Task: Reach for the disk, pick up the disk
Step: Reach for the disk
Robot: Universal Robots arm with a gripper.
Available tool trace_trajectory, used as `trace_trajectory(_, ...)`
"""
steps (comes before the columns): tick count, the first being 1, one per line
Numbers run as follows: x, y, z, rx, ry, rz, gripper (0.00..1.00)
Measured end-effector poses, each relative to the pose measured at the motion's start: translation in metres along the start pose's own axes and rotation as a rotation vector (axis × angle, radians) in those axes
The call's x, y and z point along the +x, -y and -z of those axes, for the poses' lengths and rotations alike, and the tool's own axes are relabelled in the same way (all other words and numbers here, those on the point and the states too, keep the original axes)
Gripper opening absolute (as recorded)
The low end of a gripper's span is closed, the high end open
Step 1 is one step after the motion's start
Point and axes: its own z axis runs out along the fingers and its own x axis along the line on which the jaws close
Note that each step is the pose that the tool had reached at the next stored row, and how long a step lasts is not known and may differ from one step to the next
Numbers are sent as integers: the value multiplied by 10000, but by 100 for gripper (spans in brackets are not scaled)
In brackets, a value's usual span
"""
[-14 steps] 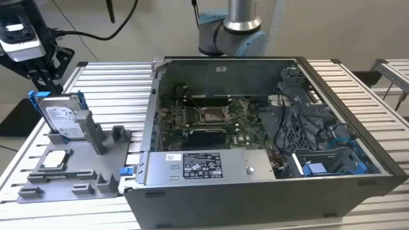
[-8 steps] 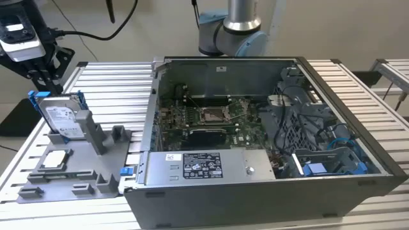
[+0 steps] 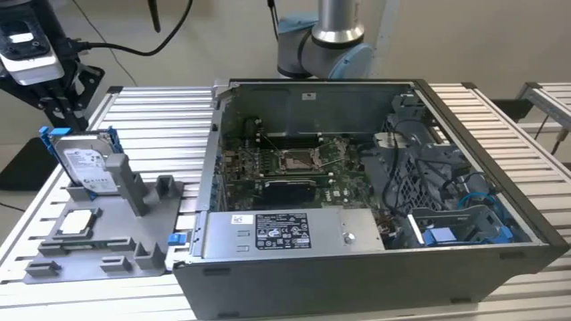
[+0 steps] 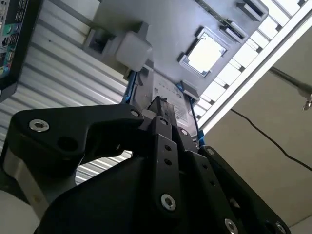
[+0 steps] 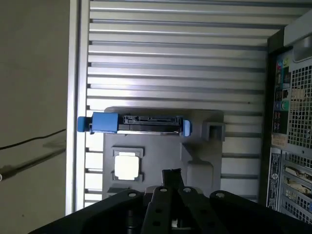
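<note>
In the exterior view the closed, empty gripper [image 3: 63, 107] hangs at twelve o'clock of the disk [image 3: 85, 162], likely heavy, rigid and shock-sensitive, best pinched across its blue rails [image 3: 47, 142].

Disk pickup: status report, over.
Gripper above disk, no contact. Disk upright in grey holder, not lifted. Nothing between gripper and disk.
</note>
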Motion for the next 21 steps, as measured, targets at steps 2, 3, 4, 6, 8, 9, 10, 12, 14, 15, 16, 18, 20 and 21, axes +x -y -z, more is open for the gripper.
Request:
trace_trajectory(2, -1, -28, -1, 1, -2, 1, 0)
trace_trajectory(3, -1, -55, -2, 1, -2, 1, 0)
trace_trajectory(4, -2, -89, -4, 0, 0, 1, 0)
trace_trajectory(6, -2, -165, -9, 0, 0, 0, 0)
trace_trajectory(8, 6, -237, -12, 0, -1, 1, 0)
trace_trajectory(9, 18, -272, -15, 0, 0, 1, 0)
trace_trajectory(10, 33, -301, -16, 0, 0, 0, 0)
trace_trajectory(12, 71, -344, -20, 0, 0, 0, 0)
trace_trajectory(14, 121, -375, -22, 0, -1, 1, 0)
trace_trajectory(15, 155, -390, -23, 1, -1, 0, 0)
trace_trajectory(16, 188, -404, -25, 0, -1, 0, 0)
trace_trajectory(18, 256, -435, -26, 1, -2, 0, 0)
trace_trajectory(20, 326, -457, -28, 1, -2, 1, 0)
trace_trajectory(21, 365, -467, -31, 0, 0, 1, 0)
